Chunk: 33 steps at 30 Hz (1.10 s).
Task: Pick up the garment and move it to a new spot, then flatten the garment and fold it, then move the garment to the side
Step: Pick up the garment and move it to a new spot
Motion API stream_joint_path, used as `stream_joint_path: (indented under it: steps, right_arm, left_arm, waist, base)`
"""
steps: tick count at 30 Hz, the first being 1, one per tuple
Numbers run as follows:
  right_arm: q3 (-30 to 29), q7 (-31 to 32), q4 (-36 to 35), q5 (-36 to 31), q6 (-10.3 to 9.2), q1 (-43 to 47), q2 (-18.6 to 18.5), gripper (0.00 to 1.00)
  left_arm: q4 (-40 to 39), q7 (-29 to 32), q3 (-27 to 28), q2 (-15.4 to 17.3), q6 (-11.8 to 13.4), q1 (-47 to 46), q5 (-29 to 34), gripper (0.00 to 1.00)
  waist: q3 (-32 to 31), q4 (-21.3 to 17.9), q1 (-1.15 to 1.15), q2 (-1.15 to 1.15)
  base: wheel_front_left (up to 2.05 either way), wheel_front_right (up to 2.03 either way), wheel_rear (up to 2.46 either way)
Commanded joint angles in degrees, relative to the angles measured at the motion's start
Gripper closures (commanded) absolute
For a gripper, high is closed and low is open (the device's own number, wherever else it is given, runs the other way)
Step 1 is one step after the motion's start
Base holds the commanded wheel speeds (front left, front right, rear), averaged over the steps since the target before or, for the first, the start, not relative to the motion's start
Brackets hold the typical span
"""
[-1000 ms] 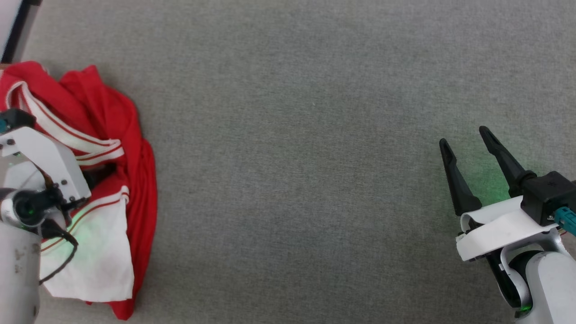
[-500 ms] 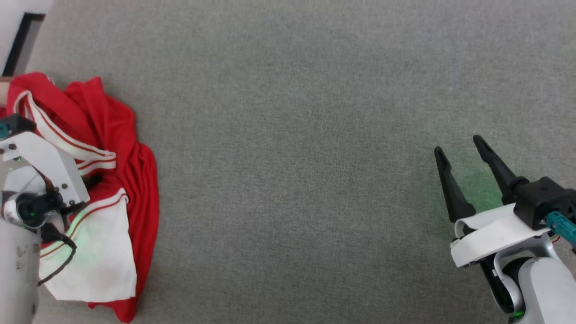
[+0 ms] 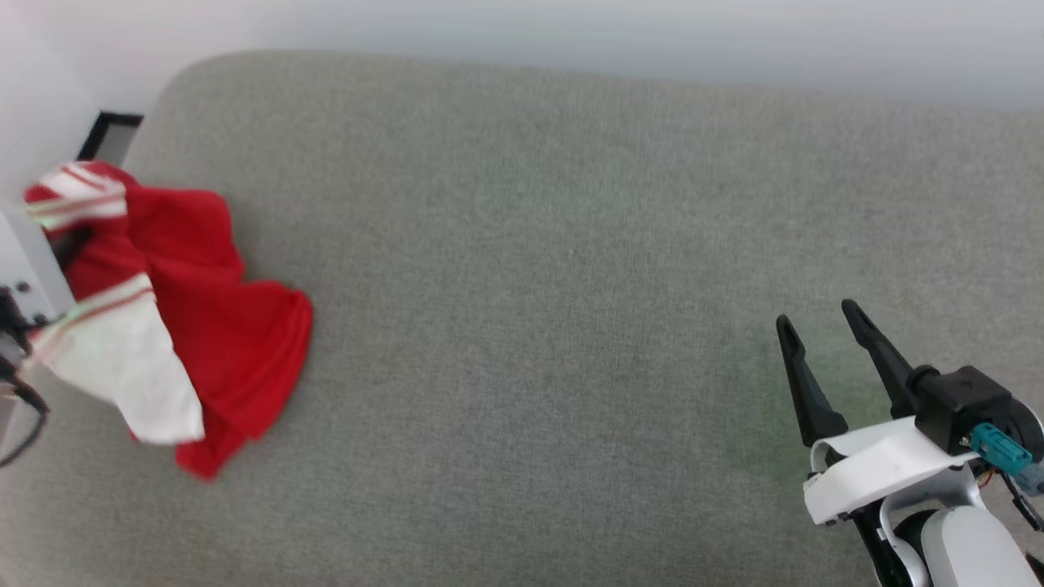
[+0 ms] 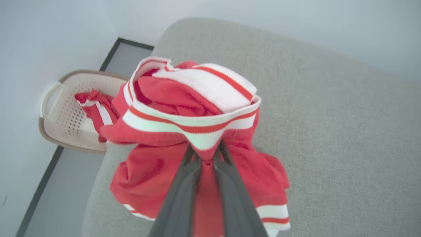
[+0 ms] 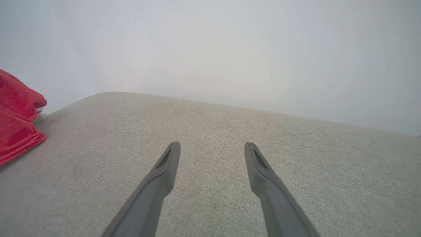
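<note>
The garment (image 3: 220, 342), red with white sleeves and red-and-white striped trim, hangs bunched at the left end of the grey padded surface, with its lower folds resting on it. In the left wrist view my left gripper (image 4: 205, 154) is shut on a fold of the garment (image 4: 154, 171) just under the striped band. Any lettering is hidden in the folds. My right gripper (image 3: 816, 322) stands open at the lower right, far from the cloth, with nothing between its fingers. In the right wrist view the open right gripper (image 5: 212, 146) hovers above the padding, with a corner of the garment (image 5: 16, 131) at the left edge.
The grey padded surface (image 3: 571, 326) runs wide to the right, with a pale wall behind it. Beyond its left end a beige perforated basket (image 4: 49, 98) sits on the floor, holding a smaller red-and-white cloth (image 4: 95, 105).
My left gripper has shut on the garment and raised it, so the cloth now hangs bunched instead of lying spread. The head camera has tilted up. The right gripper stays open.
</note>
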Motion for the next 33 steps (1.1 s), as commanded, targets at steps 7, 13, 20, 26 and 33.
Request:
stream_joint_path:
  steps: [7,13,20,26,33]
  right_arm:
    - [-0.7,-1.1,1.1,1.1,-0.04,2.0,1.1,0.0]
    - [-0.9,-1.9,2.0,1.5,-0.04,2.5,1.7,0.0]
    - [-2.5,-2.7,3.0,0.8,-0.04,2.1,1.9,0.0]
    - [-5.7,-3.0,3.6,-0.1,-0.04,1.6,1.1,0.0]
    - [-10.0,-3.7,4.3,-0.9,-0.04,0.9,0.5,0.0]
  left_arm:
    - [-9.3,1.1,-0.8,3.6,-0.3,-2.3,0.3,1.0]
    - [-16.6,4.1,-1.2,5.1,-0.2,-4.0,-0.7,1.0]
    - [-24.6,8.7,-1.6,5.2,1.6,-3.8,-2.2,1.0]
    - [-31.6,12.0,-2.9,3.7,3.4,-2.7,-3.5,1.0]
    - [-38.9,14.9,-6.5,0.1,5.3,-3.3,-3.9,1.0]
  waist:
    - [-6.3,0.4,0.0,0.0]
    - [-8.9,-0.9,0.0,0.0]
    - [-10.4,-4.9,0.0,0.0]
    - [-10.1,-9.3,0.0,0.0]
    - [-8.9,-15.2,0.0,0.0]
  base:
    - [0.0,0.0,0.0]
    - [0.0,0.0,0.0]
    - [0.0,0.0,0.0]
    - [0.0,0.0,0.0]
    - [0.0,0.0,0.0]
